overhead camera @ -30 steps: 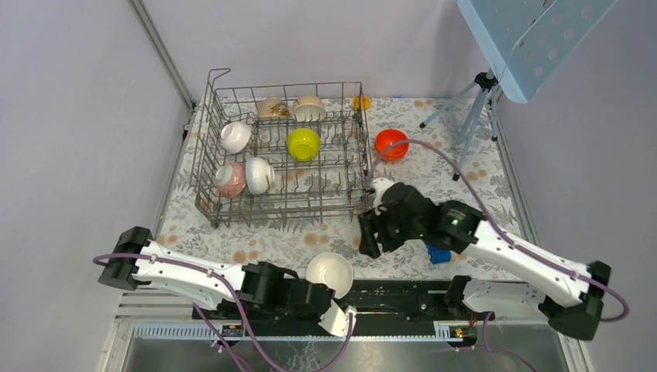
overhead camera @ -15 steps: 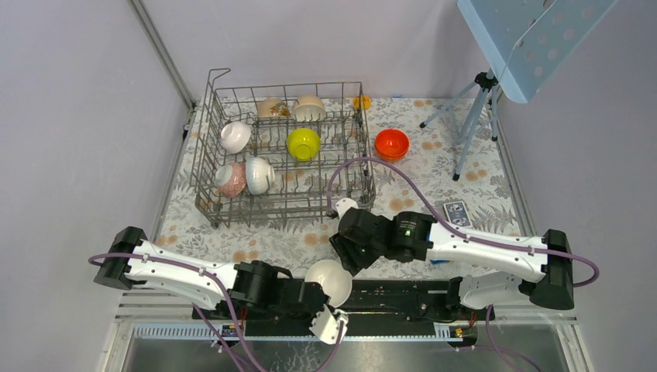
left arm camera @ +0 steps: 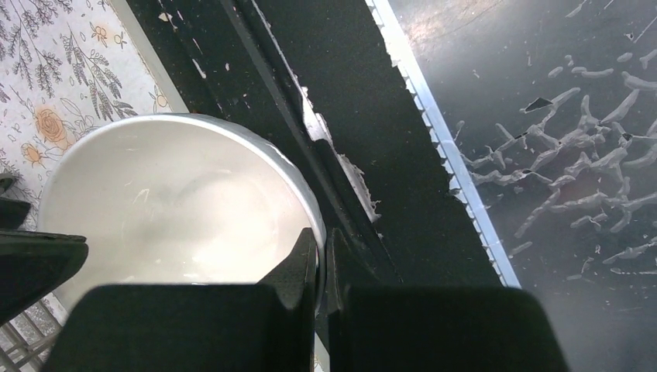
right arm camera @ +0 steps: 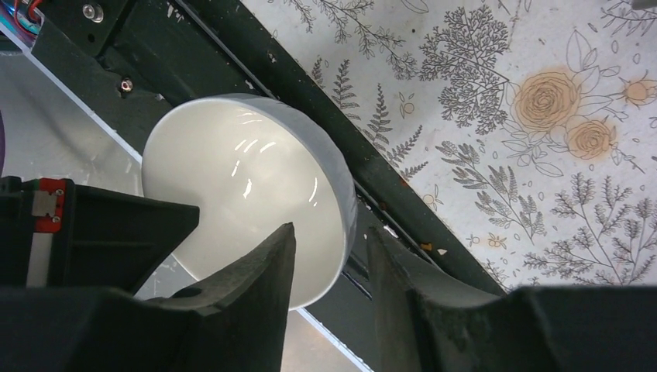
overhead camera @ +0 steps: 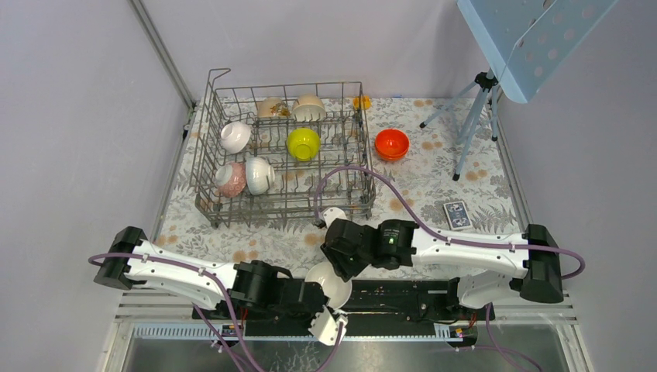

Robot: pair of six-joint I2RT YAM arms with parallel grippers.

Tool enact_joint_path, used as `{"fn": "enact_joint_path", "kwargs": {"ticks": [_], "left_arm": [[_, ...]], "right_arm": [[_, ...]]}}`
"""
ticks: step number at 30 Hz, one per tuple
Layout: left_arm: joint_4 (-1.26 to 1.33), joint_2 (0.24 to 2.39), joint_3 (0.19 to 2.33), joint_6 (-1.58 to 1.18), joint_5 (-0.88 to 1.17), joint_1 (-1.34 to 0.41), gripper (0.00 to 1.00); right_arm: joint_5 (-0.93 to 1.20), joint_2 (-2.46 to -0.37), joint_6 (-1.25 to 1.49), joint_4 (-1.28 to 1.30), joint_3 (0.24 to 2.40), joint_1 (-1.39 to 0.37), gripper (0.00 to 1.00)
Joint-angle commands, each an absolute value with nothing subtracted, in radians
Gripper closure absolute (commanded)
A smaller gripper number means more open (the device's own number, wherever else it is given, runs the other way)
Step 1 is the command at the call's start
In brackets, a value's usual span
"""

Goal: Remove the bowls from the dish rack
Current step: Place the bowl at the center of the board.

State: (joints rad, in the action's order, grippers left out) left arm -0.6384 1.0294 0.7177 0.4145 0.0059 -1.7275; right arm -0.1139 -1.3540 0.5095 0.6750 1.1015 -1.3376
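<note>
My left gripper (left arm camera: 321, 248) is shut on the rim of a plain white bowl (left arm camera: 178, 209) and holds it over the table's near edge (overhead camera: 327, 283). My right gripper (right arm camera: 329, 240) is open, one finger inside the same bowl (right arm camera: 248, 178) and one outside its rim. In the top view it sits just above the bowl (overhead camera: 335, 260). The grey wire dish rack (overhead camera: 287, 87) holds a white bowl (overhead camera: 235, 136), two beige bowls (overhead camera: 272, 108), a yellow-green bowl (overhead camera: 303, 143), a pink-speckled bowl (overhead camera: 230, 179) and another white bowl (overhead camera: 259, 175). An orange-red bowl (overhead camera: 391, 143) sits on the table right of the rack.
A small blue patterned box (overhead camera: 456, 214) lies on the floral cloth at the right. A tripod (overhead camera: 476, 116) stands at the back right. A small orange thing (overhead camera: 361, 101) lies behind the rack. A black rail (overhead camera: 403, 294) runs along the near edge.
My right arm has swung left from the rack's front right corner to the held white bowl, its fingers now either side of the rim. The left gripper moved the bowl slightly toward the near edge.
</note>
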Motion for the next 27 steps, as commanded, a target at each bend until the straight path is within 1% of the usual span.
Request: {"fn": "enact_joint_path", "kwargs": {"ticks": [1,4,9,11,14,15,16,19,20,21,22,27], "left_arm": [[-0.584,0.995,0.779,0.419,0.016,-1.733,1.00],[-0.578,0.984,0.779,0.414,0.013,-1.735,1.00],[-0.577,0.975,0.775,0.401,0.009,-1.735,1.00],[-0.577,0.973,0.775,0.395,0.009,-1.736,1.00],[-0.571,0.978,0.771,0.376,-0.012,-1.735,1.00],[-0.561,0.980,0.769,0.357,-0.043,-1.735,0.99],[-0.554,0.982,0.769,0.328,-0.068,-1.735,0.93],[-0.544,0.981,0.775,0.230,-0.148,-1.735,0.49],[-0.545,0.973,0.777,0.198,-0.180,-1.735,0.17],[-0.547,0.964,0.778,0.166,-0.209,-1.735,0.03],[-0.546,0.949,0.777,0.141,-0.238,-1.735,0.02],[-0.482,0.857,0.770,-0.028,-0.400,-1.734,0.01]], "right_arm": [[-0.138,-1.366,0.537,0.642,1.085,-1.351,0.56],[-0.136,-1.372,0.546,0.637,1.066,-1.351,0.60],[-0.135,-1.366,0.553,0.639,1.049,-1.353,0.71],[-0.137,-1.361,0.560,0.640,1.042,-1.353,0.78],[-0.140,-1.338,0.569,0.639,1.027,-1.353,0.96],[-0.144,-1.329,0.574,0.640,1.023,-1.353,1.00],[-0.148,-1.319,0.578,0.641,1.017,-1.352,1.00],[-0.167,-1.280,0.600,0.638,0.991,-1.353,1.00],[-0.179,-1.264,0.609,0.635,0.980,-1.353,1.00],[-0.191,-1.248,0.618,0.632,0.965,-1.353,1.00],[-0.204,-1.229,0.627,0.627,0.950,-1.353,1.00],[-0.294,-1.130,0.689,0.590,0.869,-1.352,1.00]]}}
